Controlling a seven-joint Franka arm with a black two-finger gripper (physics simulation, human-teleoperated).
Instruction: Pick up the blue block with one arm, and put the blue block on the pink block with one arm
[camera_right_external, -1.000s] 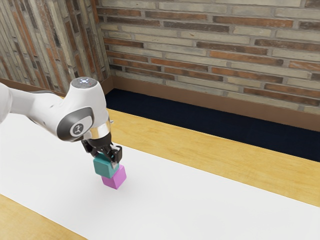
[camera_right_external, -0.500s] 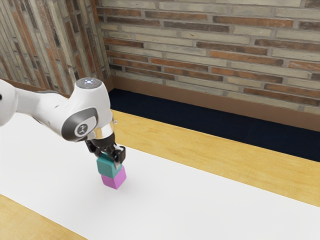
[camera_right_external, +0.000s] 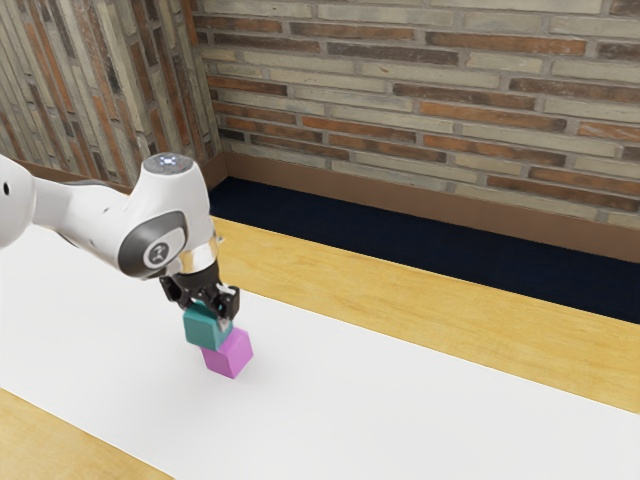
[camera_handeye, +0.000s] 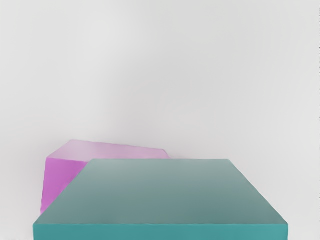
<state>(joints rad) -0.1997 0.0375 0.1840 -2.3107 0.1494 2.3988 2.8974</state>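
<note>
Here clamped the tool on the blue block, held it over the pink block on the white bench, offset toward the exterior view's left.

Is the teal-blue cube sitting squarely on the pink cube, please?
No: the teal-blue cube, held by the gripper, hangs off-centre over the pink cube.

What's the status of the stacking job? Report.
Gripper shut on blue block. Block above pink block, off-centre; contact unclear. Nothing in the way.
</note>
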